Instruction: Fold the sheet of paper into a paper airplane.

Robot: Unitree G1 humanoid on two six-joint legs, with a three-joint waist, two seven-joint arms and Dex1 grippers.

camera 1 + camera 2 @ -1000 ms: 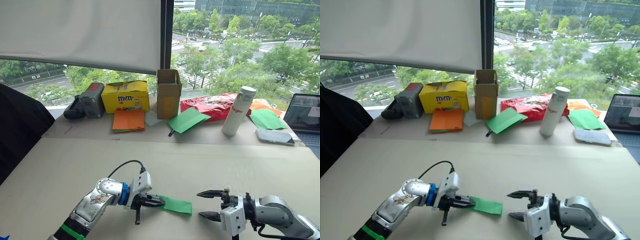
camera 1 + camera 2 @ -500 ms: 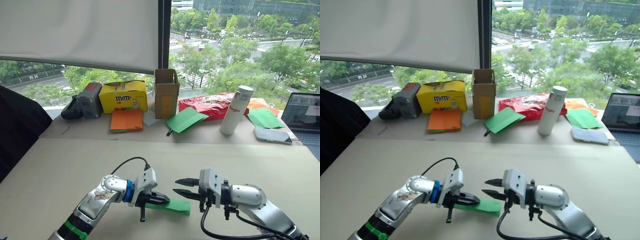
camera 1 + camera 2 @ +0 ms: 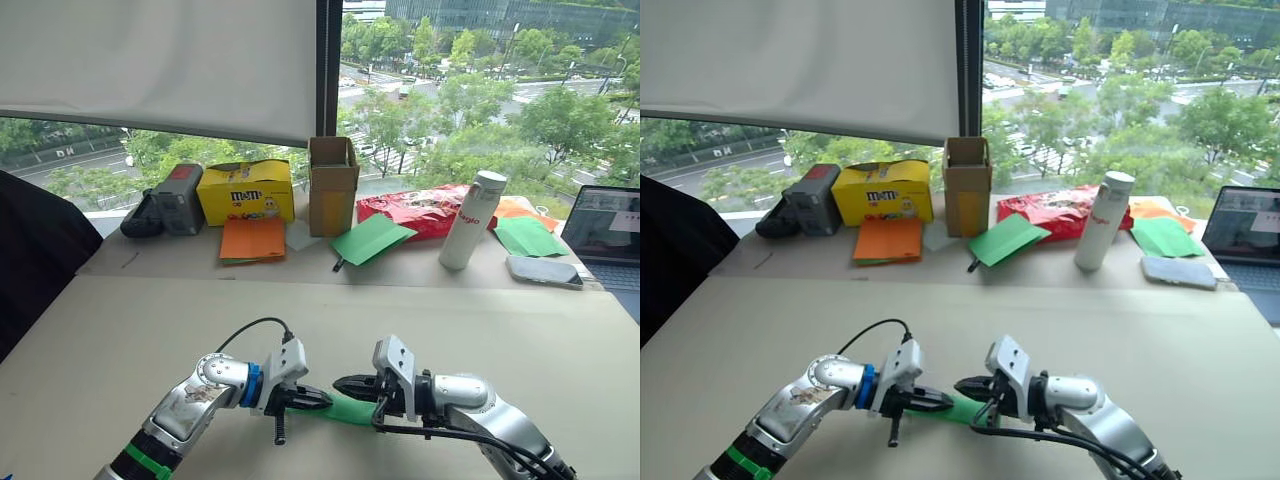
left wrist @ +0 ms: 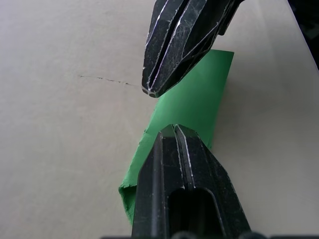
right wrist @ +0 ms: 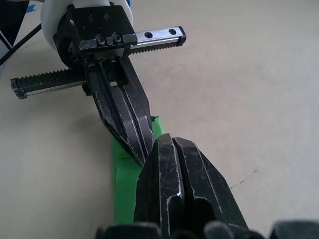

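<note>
Beige tabletop (image 3: 150,320), folded sheet of paper (image 4: 192,107) partly hidden, left gripper (image 3: 322,401) and right gripper (image 3: 342,384) both clenched, only the left one on it.

Yellow M&M's box (image 3: 249,192), cardboard box (image 3: 335,186), orange paper (image 3: 257,240), white bottle (image 3: 474,220), laptop (image 3: 606,235), phone (image 3: 544,271)

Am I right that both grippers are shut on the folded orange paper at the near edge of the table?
Not quite: the folded paper is bright green, as the left eye view shows. The orange sheets lie at the far side. The left gripper and right gripper are indeed shut, but only the left one is on it.
</note>
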